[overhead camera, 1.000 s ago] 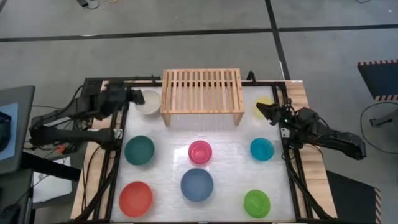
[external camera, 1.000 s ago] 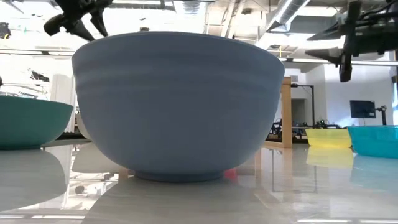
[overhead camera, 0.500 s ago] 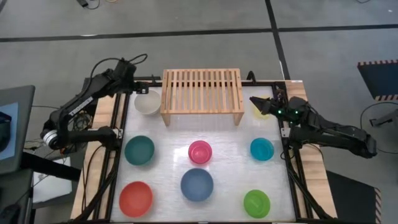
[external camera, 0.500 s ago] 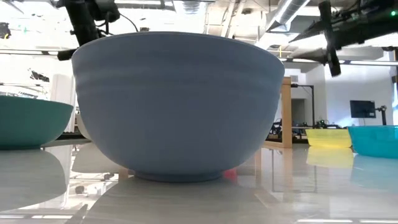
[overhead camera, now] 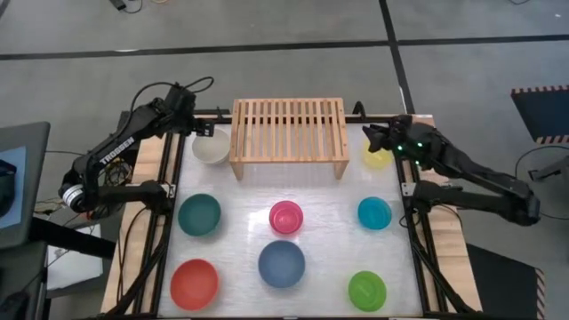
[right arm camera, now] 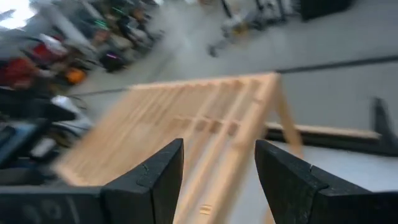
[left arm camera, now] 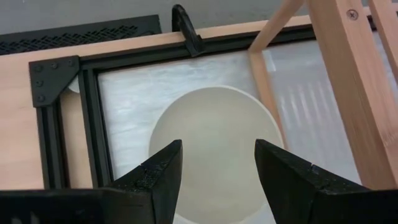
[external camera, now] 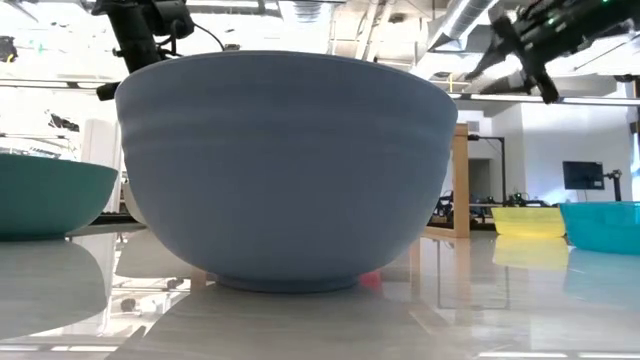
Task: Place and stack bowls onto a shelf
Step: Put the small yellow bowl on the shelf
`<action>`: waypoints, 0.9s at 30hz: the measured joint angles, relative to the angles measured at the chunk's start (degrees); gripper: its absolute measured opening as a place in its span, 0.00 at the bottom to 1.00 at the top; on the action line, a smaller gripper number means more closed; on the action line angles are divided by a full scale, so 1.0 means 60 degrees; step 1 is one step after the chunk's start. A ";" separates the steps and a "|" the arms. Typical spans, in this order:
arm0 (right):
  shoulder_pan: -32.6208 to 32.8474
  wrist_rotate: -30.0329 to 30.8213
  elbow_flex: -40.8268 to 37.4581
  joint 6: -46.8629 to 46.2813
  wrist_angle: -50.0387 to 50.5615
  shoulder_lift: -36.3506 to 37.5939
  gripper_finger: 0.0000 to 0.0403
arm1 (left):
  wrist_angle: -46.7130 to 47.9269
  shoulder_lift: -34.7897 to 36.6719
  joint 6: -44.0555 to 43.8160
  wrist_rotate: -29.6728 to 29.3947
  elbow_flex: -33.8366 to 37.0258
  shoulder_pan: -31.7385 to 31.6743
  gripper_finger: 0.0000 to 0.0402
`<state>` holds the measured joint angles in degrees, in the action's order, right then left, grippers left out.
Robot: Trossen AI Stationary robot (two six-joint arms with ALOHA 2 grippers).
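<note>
My left gripper (overhead camera: 204, 132) (left arm camera: 217, 145) hangs open, pointing down, right above the white bowl (overhead camera: 211, 149) (left arm camera: 211, 124), which stands on the table to the left of the shelf (overhead camera: 289, 132). Nothing shows it touching the bowl. My right gripper (overhead camera: 370, 137) (right arm camera: 219, 145) is open in the air over the far side of the yellow bowl (overhead camera: 379, 157), facing the shelf (right arm camera: 199, 124). The light-wood slatted shelf stands on its legs at the table's far middle with nothing on top. The yellow bowl (external camera: 527, 220) rests on the table to the shelf's right.
Six more bowls stand on the table in front of the shelf: teal (overhead camera: 199, 214), pink (overhead camera: 286, 217), cyan (overhead camera: 374, 212), red (overhead camera: 194, 283), dark blue (overhead camera: 281, 263) and green (overhead camera: 366, 291). A black frame (left arm camera: 87, 118) edges the table. The dark blue bowl (external camera: 285, 170) fills the low view.
My left arm has lowered its gripper and tipped it downward over the white bowl. My right gripper has risen and moved toward the far edge, past the yellow bowl, turning toward the shelf. No bowl has moved.
</note>
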<state>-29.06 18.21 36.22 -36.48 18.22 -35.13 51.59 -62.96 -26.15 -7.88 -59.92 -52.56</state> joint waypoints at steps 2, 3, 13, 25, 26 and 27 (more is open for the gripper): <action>-0.0375 -0.0032 0.0049 -0.0387 0.0407 -0.0324 0.55 | -0.0003 0.0000 0.0041 -0.0010 0.0000 0.0071 0.46; -0.0565 -0.0170 0.0080 -0.0574 0.0617 -0.0480 0.55 | -0.0003 0.0000 0.0062 -0.0037 0.0000 0.0098 0.46; -0.1685 -0.0949 0.0195 -0.1920 0.2308 -0.1754 0.55 | -0.0231 -0.0010 0.0663 -0.0295 0.0080 -0.0020 0.46; -0.2943 -0.1066 0.0184 -0.2198 0.4975 -0.3558 0.55 | -0.1370 -0.0011 0.0939 0.0219 0.0087 -0.0025 0.46; -0.2959 -0.1049 0.0184 -0.2198 0.5073 -0.3638 0.55 | -0.1504 -0.0007 0.0940 0.0269 0.0088 -0.0025 0.46; -0.2991 -0.1006 0.0184 -0.2196 0.5112 -0.3720 0.55 | -0.1634 -0.0009 0.0950 0.0267 0.0091 -0.0025 0.46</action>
<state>-47.00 12.17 37.32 -49.66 48.89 -57.45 41.79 -63.01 -20.45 -6.28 -59.37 -52.71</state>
